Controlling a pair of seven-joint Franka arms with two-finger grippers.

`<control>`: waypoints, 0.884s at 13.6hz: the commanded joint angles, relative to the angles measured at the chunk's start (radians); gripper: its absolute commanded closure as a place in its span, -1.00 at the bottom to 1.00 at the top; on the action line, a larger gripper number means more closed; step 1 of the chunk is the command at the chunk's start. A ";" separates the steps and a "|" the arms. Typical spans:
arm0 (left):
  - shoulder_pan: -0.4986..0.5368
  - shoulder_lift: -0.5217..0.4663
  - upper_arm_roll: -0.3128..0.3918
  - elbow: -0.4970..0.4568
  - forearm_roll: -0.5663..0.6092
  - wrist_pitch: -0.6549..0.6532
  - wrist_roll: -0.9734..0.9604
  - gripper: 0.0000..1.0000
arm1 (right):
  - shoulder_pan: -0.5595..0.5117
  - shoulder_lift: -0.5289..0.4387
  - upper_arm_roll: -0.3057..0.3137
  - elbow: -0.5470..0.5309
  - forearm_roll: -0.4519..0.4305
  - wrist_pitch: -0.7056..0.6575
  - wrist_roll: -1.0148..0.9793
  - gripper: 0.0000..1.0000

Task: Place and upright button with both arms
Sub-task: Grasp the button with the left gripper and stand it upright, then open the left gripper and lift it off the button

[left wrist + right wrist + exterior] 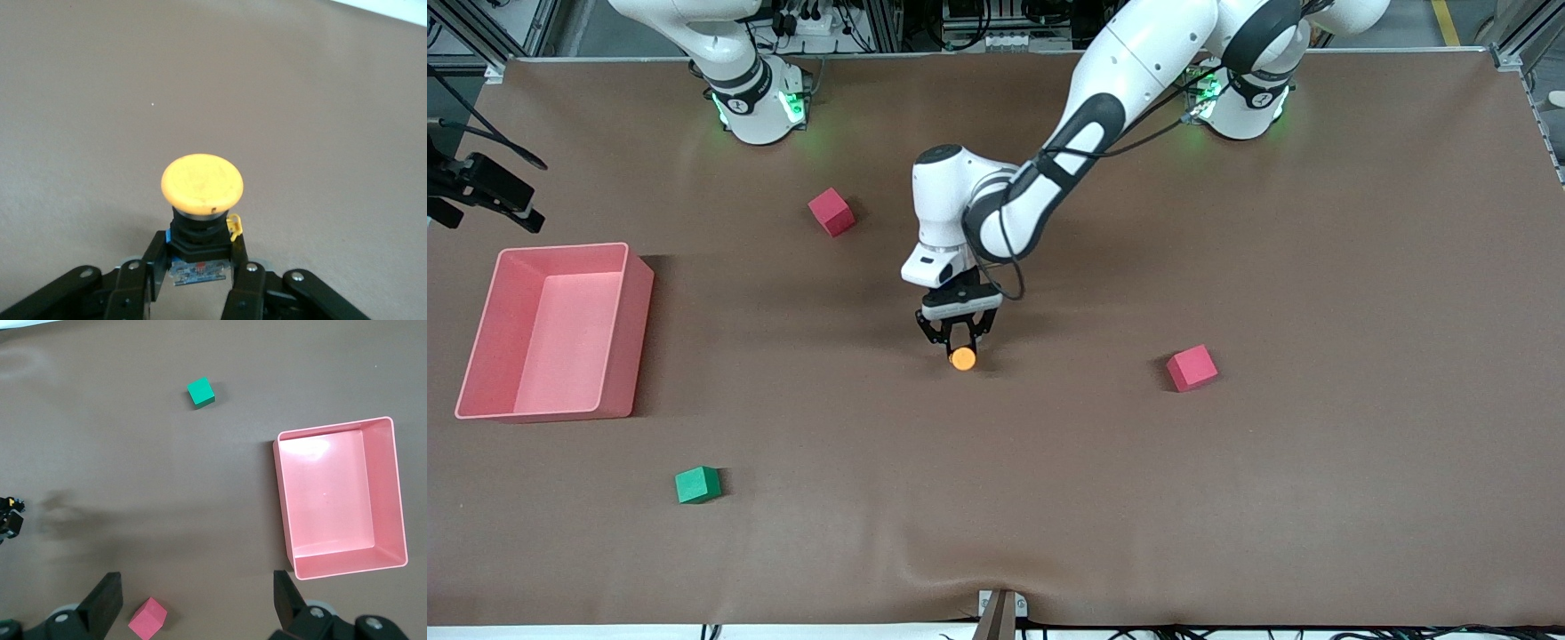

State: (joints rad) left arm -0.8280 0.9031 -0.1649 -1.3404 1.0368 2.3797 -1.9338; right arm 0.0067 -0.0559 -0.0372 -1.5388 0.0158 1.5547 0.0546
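The left gripper point(959, 345) is down at the middle of the counter point(1316, 267), clamped on the black body of the button point(962, 358), and the left wrist view shows why: the fingers point(148, 267) pinch low on the base, leaving the orange cap free and pointing out ahead. Whether the button touches the counter I cannot tell. The right gripper point(197, 603) waits with its fingers spread wide, high over the right arm's end of the counter, looking down on the pink bin point(340, 497), probably ready to help with uprighting.
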 commanded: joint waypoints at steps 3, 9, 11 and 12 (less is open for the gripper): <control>-0.037 0.043 0.013 -0.012 0.212 0.013 -0.192 1.00 | 0.004 -0.019 -0.003 -0.020 -0.016 0.005 -0.010 -1.00; -0.045 0.059 0.012 -0.031 0.275 0.012 -0.206 0.46 | 0.006 -0.019 -0.003 -0.021 -0.014 0.004 -0.010 -1.00; -0.054 0.060 0.013 -0.037 0.273 0.012 -0.230 0.28 | 0.006 -0.019 -0.003 -0.020 -0.014 0.004 -0.010 -1.00; -0.057 0.060 0.013 -0.052 0.273 0.010 -0.234 0.26 | 0.004 -0.019 -0.003 -0.020 -0.014 0.004 -0.010 -1.00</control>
State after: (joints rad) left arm -0.8713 0.9483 -0.1573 -1.3940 1.2573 2.3701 -2.0754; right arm 0.0068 -0.0559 -0.0372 -1.5391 0.0158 1.5548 0.0531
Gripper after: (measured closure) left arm 0.581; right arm 0.000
